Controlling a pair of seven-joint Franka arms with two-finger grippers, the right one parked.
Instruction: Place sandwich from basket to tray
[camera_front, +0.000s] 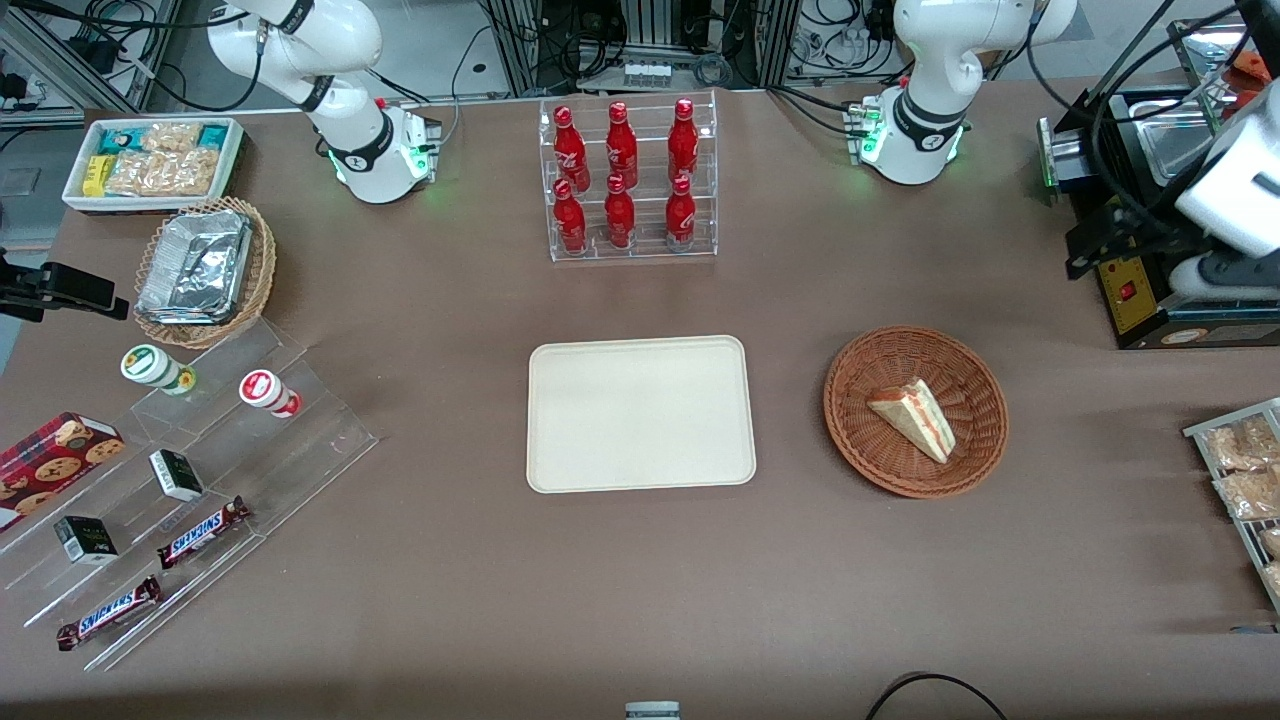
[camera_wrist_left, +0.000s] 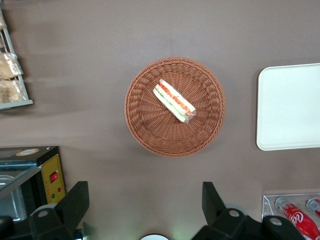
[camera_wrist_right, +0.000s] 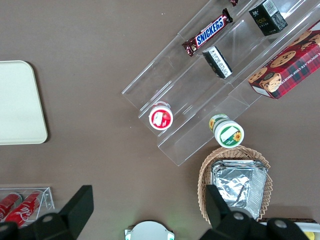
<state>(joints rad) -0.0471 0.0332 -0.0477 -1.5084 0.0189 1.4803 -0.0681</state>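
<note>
The sandwich (camera_front: 915, 418) (camera_wrist_left: 173, 101), a white-bread wedge with orange-red and green layers, lies in the round reddish-brown wicker basket (camera_front: 868, 362) (camera_wrist_left: 150, 131). The cream rectangular tray (camera_front: 640, 415) (camera_wrist_left: 290, 107) lies flat beside the basket, toward the parked arm's end, with nothing on it. My left gripper (camera_wrist_left: 145, 187) hangs high above the table, over the stretch between the basket and its arm's base, farther from the front camera than the basket. It is open, its black fingers (camera_wrist_left: 75, 200) wide apart with nothing between them.
A clear rack of red bottles (camera_front: 628, 180) (camera_wrist_left: 296, 216) stands farther from the front camera than the tray. A black machine with a yellow panel (camera_front: 1140, 290) (camera_wrist_left: 50, 180) and a wire rack of snack packets (camera_front: 1240, 480) (camera_wrist_left: 10, 75) sit toward the working arm's end.
</note>
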